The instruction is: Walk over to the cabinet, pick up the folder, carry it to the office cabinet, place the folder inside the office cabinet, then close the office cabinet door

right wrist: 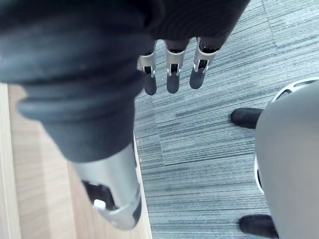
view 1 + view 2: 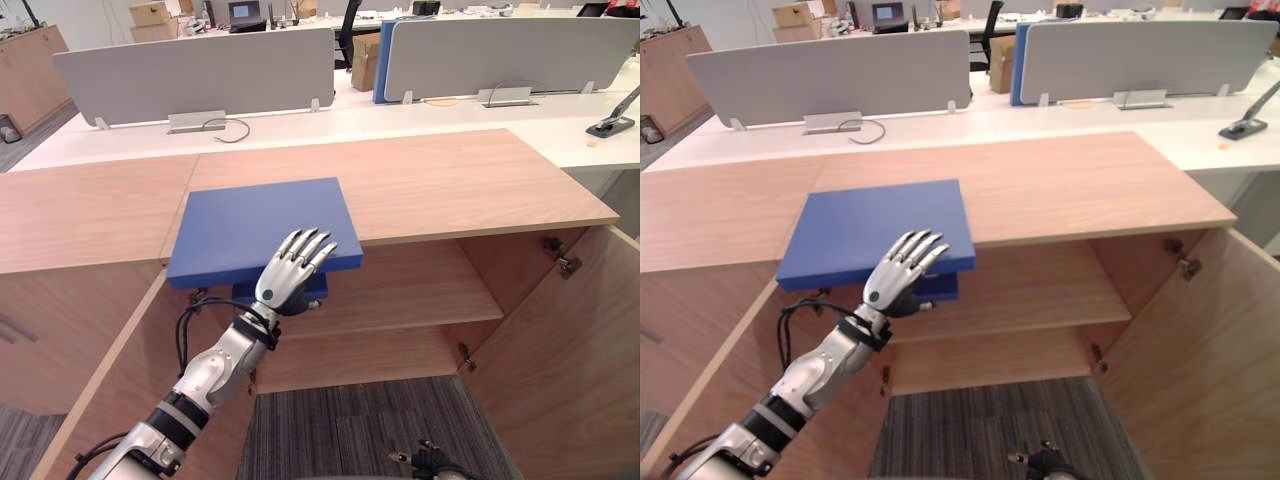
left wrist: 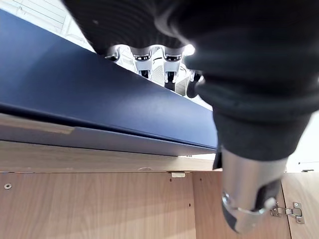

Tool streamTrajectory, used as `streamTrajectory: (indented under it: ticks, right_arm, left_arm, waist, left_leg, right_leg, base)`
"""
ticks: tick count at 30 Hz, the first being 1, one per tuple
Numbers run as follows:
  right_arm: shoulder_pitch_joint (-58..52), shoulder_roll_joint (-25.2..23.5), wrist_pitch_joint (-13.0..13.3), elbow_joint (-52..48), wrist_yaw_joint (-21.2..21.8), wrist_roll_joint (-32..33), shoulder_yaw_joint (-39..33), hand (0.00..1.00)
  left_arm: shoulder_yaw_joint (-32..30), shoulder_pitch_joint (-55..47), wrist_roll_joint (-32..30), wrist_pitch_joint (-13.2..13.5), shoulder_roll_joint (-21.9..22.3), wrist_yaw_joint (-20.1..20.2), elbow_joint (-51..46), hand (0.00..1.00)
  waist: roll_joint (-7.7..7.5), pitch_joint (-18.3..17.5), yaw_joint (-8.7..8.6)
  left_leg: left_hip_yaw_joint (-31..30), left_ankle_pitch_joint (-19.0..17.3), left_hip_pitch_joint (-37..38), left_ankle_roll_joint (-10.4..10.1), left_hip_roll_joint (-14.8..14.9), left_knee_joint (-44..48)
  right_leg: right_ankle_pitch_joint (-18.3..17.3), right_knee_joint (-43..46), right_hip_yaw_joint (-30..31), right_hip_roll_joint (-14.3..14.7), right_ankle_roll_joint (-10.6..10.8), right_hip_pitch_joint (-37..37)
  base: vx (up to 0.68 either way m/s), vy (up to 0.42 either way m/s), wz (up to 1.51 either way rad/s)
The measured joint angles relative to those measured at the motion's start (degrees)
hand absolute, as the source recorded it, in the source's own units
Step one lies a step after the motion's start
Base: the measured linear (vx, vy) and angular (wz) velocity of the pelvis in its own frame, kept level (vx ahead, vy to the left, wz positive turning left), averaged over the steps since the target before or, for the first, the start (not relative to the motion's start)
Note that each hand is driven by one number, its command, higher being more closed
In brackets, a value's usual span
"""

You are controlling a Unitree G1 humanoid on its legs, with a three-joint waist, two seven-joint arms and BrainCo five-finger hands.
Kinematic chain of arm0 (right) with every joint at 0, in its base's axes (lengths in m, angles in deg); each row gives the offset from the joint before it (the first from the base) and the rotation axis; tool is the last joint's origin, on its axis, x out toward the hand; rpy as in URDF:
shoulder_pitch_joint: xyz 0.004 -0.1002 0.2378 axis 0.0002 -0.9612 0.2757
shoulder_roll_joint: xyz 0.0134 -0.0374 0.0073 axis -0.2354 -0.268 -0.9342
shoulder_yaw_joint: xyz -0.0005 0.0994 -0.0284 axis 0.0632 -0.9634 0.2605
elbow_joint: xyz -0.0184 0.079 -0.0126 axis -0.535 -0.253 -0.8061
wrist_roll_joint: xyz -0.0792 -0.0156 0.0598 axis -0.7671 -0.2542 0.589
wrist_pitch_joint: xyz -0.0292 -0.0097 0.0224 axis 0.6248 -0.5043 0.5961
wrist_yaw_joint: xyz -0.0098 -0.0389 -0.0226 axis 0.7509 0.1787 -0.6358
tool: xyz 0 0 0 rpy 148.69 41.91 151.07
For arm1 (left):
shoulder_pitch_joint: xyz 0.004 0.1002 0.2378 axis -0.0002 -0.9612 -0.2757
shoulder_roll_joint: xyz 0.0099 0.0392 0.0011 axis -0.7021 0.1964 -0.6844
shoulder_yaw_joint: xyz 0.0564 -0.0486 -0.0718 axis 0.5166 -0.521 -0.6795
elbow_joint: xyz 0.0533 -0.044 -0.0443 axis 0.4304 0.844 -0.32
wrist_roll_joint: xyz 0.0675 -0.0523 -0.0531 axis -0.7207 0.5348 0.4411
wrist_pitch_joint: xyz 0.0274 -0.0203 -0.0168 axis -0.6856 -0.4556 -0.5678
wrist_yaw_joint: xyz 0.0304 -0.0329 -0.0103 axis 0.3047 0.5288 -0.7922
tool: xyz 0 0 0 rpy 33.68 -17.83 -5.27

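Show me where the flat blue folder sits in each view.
Left eye view: flat blue folder left of centre on the wooden cabinet top, near edge overhanging.
Right eye view: same place.
Left wrist view: the dark blue slab under the left hand.
Right wrist view: right hand over grey carpet.
Shared landmark: that left hand on its near edge.

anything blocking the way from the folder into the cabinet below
Nothing visible does. The folder overhangs the cabinet top at its front edge, under the left hand. The left door and right door stand open, and the shelf just below looks bare.
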Motion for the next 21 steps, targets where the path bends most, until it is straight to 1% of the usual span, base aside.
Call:
streamTrajectory:
  ticks: [2, 9, 14, 21]
  right_arm:
    - [0.02, 0.21, 0.00, -0.09, 0.01, -0.01, -0.04, 0.00]
    - [0.04, 0.26, 0.00, -0.22, 0.08, -0.01, 0.39, 0.00]
    - [0.02, 0.43, 0.00, -0.80, 0.29, -0.05, 2.40, 0.00]
    - [-0.05, 0.77, 0.00, -1.39, 0.73, -1.02, 3.48, 0.00]
  left_arm:
    - [0.00, 0.01, 0.05, -0.32, -0.38, 0.00, 0.00, 0.00]
    - [-0.08, 0.07, 0.11, -1.42, -0.52, -0.02, 0.00, 0.00]
    - [-0.21, 0.07, 0.07, -1.40, -0.51, 0.18, 0.23, 0.00]
    - [-1.32, 0.63, -1.07, -1.16, -0.50, 0.52, 4.25, 0.00]
  waist:
    - [0.03, -0.02, -0.47]
    - [0.02, -0.02, -0.62]
    - [0.03, -0.02, -0.78]
    - [0.12, -0.09, -0.85]
  left_leg:
    - [0.09, -0.01, 0.38, -0.01, -0.01, -0.52]
    - [0.33, -0.01, 0.38, -0.02, 0.02, -0.64]
    - [0.52, -0.01, 0.35, -0.03, 0.02, -0.69]
    - [0.54, 0.00, 0.34, -0.01, -0.02, -0.66]
  right_leg:
    - [0.08, -0.32, 0.02, 0.02, -0.10, 0.22]
    - [0.20, -0.45, 0.15, 0.06, -0.12, 0.13]
    - [0.49, -0.79, 0.20, 0.06, 0.08, 0.12]
    - [0.78, -0.85, 0.13, 0.01, 0.26, 0.13]
  base:
    - [-0.03, 0.035, -0.01]
    - [-0.02, 0.018, -0.01]
    - [-0.01, 0.007, -0.01]
    - [-0.03, 0.023, 0.00]
